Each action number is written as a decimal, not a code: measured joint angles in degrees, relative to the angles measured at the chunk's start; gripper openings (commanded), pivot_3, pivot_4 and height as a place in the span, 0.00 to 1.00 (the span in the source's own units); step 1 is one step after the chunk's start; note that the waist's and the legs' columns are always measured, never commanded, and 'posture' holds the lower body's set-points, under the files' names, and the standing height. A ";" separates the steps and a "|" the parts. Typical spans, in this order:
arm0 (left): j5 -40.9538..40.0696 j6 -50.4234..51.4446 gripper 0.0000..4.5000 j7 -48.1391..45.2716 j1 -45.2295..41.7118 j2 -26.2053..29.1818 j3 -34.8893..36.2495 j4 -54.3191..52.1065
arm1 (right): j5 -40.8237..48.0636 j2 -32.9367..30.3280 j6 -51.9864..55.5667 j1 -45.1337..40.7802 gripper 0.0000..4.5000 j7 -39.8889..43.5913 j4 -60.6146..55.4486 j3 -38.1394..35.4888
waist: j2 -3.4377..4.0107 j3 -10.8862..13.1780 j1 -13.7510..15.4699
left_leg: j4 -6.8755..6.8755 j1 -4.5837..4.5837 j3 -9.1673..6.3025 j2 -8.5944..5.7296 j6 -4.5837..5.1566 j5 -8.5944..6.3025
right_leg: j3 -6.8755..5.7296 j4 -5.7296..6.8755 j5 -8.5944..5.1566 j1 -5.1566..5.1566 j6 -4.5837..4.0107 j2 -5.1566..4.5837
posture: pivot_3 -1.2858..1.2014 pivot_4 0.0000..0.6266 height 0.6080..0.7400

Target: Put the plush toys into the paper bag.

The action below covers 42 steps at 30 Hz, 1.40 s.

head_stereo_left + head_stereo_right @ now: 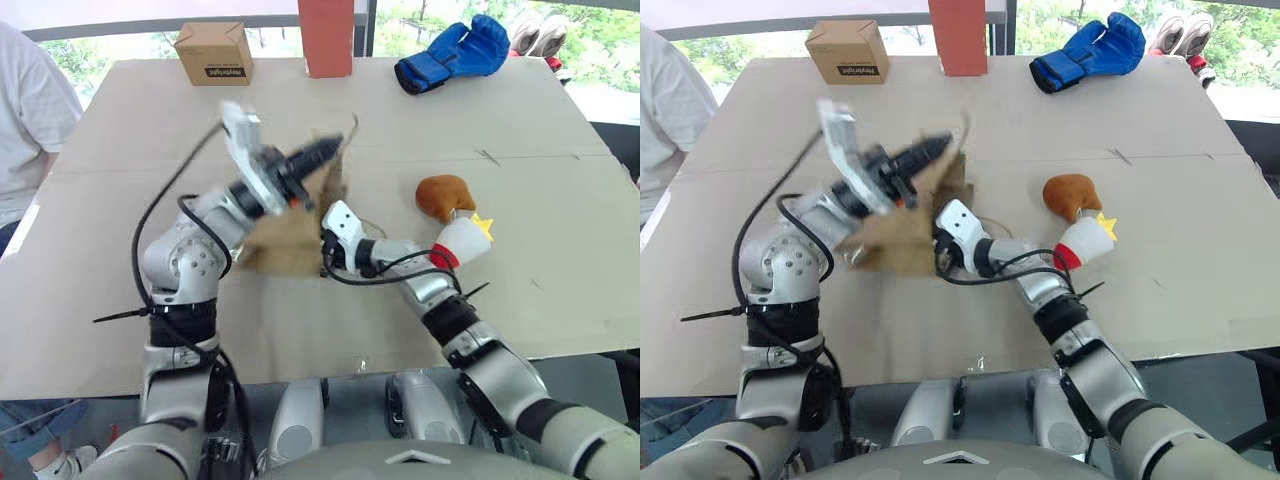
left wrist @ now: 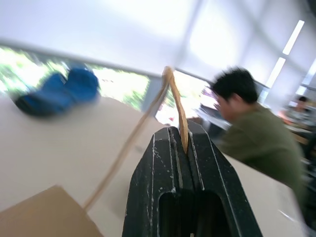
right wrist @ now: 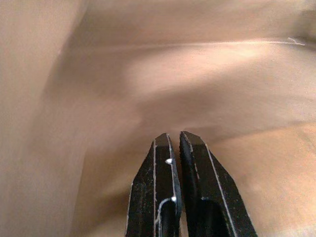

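So the left pincer [image 1: 335,147] is clamped on the paper bag's [image 1: 292,238] twisted handle [image 2: 174,98], holding it up mid-counter [image 1: 520,300]. Right pincer [image 3: 174,140] is pressed together, empty, tips poking inside the bag. Brown plush [image 1: 443,195] and white plush [image 1: 462,239] sit touching each other on the counter, right of the bag.

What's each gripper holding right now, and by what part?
Left gripper is shut on the paper bag, pinching its loop handle. Right gripper is shut inside the bag, holding nothing.
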 measured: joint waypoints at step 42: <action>-0.28 -2.18 0.00 -21.69 0.01 4.68 -1.16 14.17 | 1.30 -26.10 61.49 32.53 0.31 -22.33 -74.72 -16.39 | -0.03 0.03 0.68 | -0.19 -0.29 0.06 -0.06 0.00 0.00 | -0.01 -0.44 -0.15 -0.10 -0.22 -0.13 | 0.52 0.24 1.00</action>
